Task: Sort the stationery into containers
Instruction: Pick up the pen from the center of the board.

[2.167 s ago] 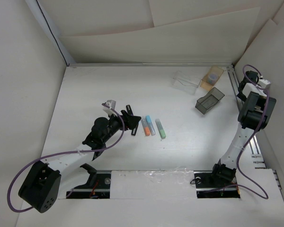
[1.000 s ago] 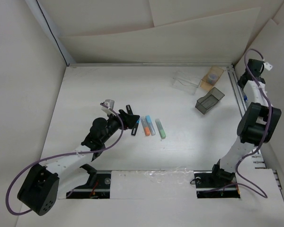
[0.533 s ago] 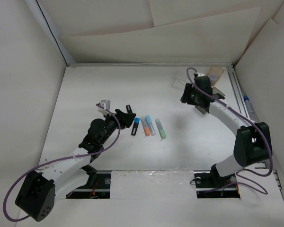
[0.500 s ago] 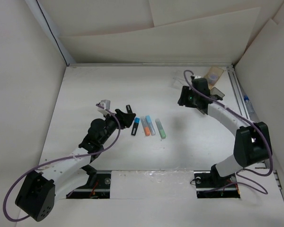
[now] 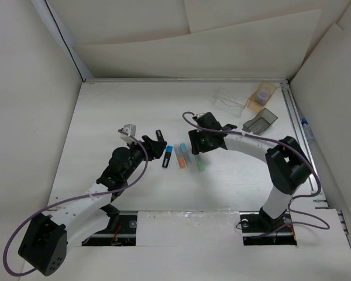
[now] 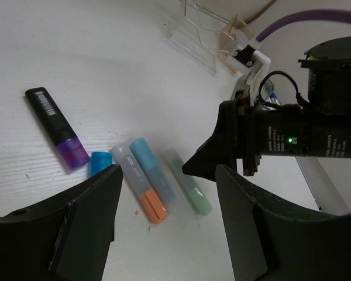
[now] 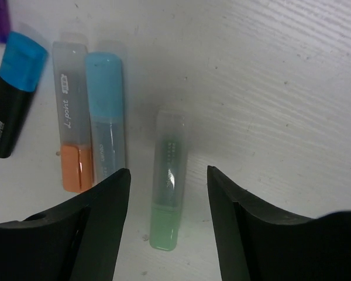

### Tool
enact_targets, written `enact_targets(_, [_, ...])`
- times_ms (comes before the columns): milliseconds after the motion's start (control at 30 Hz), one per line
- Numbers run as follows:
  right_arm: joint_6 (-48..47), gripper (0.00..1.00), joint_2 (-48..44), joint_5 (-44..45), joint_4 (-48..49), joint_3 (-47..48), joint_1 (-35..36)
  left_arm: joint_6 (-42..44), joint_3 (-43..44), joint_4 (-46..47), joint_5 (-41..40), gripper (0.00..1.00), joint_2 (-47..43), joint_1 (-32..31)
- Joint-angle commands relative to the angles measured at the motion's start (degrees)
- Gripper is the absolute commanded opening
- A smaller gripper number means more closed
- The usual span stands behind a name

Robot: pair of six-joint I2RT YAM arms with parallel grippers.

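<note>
Several markers lie in a row mid-table: a black one with a purple end [image 5: 159, 136] [image 6: 55, 127], a black one with a blue end [image 5: 168, 156] [image 7: 14, 99], an orange-ended one [image 5: 179, 159] [image 7: 70, 140], a light-blue one [image 5: 185, 153] [image 7: 107, 111] and a green-ended one [image 5: 201, 164] [image 7: 168, 187]. My right gripper [image 5: 196, 146] [image 7: 167, 228] is open, just above the green marker, its fingers on either side of it. My left gripper [image 5: 155, 147] [image 6: 167, 234] is open and empty, just left of the row. The clear box [image 5: 229, 100], the tan-orange box [image 5: 261, 96] and the smoky grey box [image 5: 260, 122] stand at the back right.
White walls close the table on the left, back and right. A metal rail [image 5: 295, 117] runs along the right edge. The right arm [image 5: 245, 142] stretches low across the table from the right. A small blue object [image 5: 305, 124] lies beside the rail.
My right arm has swung from the far right, past the boxes, leftward and down over the green marker. My left arm has drawn back slightly and held.
</note>
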Motion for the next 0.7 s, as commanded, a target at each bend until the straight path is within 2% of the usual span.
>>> enact_targets(0, [-0.4,0.60,0.8,4.5,-1.3,2.4,1.0,0.7,2.5,1.0,-0.6,0.62,-1.1,-0.2])
enact_targets(133, [0.2,0.54,2.2,4.9,-1.3,1.4,1.7,0.7,3.0,1.0,-0.6,0.62,-0.5,-0.2])
enact_targets(500, [1.4,0.51,4.6,6.6,-0.7,0.2,2.7,0.7,3.0,1.0,-0.6,0.62,-1.0,-0.2])
enact_targets(600, [1.4,0.45,6.0,6.6,-0.7,0.7,2.7,0.7,3.0,1.0,-0.6,0.62,-1.0,-0.2])
enact_targets(667, [1.9,0.45,6.6,7.2,-0.7,1.3,2.7,0.7,3.0,1.0,-0.6,0.62,-1.0,-0.2])
